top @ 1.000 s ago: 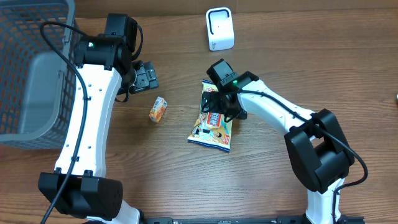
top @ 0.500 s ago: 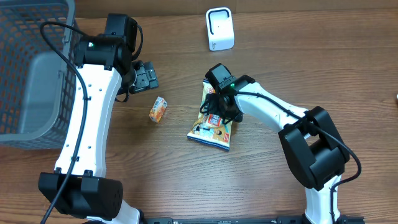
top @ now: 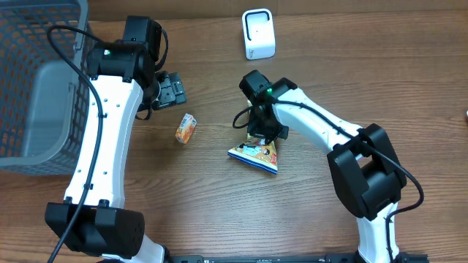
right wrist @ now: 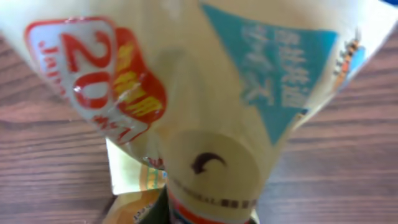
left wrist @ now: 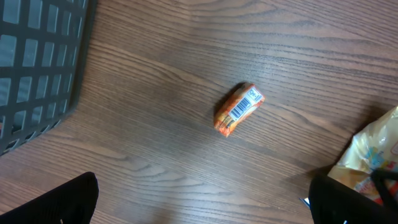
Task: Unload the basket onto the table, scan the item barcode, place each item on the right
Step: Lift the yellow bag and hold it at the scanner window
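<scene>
Right arm point(top: 314, 123) bends down over the counter point(top: 219, 212). Its jaws clench the middle of the snack bag point(top: 257, 151). The left jaws are released.

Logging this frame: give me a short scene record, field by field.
snack bag: pinched at its middle, tilted, lower end toward the table
right gripper: jaws closed on the snack bag
left gripper: jaws open, empty
orange packet: lying on the table, barcode up
scanner: white, far side, untouched
basket: far left
</scene>
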Robot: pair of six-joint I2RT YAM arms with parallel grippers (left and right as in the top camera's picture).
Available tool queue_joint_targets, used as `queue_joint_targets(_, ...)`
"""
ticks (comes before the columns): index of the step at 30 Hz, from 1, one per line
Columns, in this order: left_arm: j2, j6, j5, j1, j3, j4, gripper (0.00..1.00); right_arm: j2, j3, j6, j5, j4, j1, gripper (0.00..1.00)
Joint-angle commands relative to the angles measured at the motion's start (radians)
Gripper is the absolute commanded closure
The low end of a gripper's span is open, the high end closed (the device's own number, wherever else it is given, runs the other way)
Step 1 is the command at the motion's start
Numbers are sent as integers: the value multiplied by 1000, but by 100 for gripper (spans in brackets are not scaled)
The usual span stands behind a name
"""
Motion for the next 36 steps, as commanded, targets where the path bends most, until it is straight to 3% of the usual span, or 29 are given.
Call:
queue_joint_targets(1,6,11,1,0,8,1,0,38,94,-137,-66,-63,-24,96)
queue_joint_targets(6,6,11,1,0,8,1,0,38,230,-328,-380,-167,-86,96)
queue_joint_targets(9,6,11,1,0,8,1,0,38,282,-465,-716,-196,-167,96)
queue_joint_targets(16,6,11,1,0,8,1,0,38,282,-554,-1208,-207,-306,96)
queue_joint_targets(24,6,11,1,0,8,1,0,38,282,-553,-1499,-207,-385,96)
queue_joint_targets(36,6,11,1,0,8,1,0,38,282,-549,-1576,-252,-360,96)
